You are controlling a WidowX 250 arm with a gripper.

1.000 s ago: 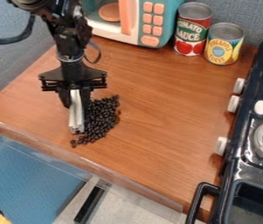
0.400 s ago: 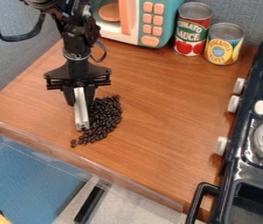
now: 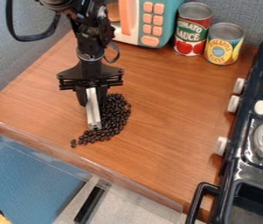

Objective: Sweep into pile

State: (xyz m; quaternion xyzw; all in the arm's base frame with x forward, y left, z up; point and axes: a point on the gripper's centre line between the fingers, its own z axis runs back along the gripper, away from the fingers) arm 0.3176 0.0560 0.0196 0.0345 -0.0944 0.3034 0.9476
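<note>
My black gripper (image 3: 92,101) hangs over the left part of the wooden counter, shut on a silvery-white bar (image 3: 93,109) that points down and slightly toward the front. The bar's lower end is at the left side of a heap of dark beans (image 3: 117,114), against them. The beans form a curved band to the right of the bar, and a thin tail of them trails to the front left below its tip. Part of the heap behind the bar and the gripper is hidden.
A teal toy microwave (image 3: 171,19) stands at the back, with a red can (image 3: 193,30) and a yellow-blue can (image 3: 224,44) to its right. A black toy stove (image 3: 247,162) borders the right side. The counter's front edge (image 3: 98,170) runs diagonally below the beans.
The gripper and bar have moved to the right. The upper and middle beans have been pushed rightward with the bar, while the front-left tail has stayed about where it was.
</note>
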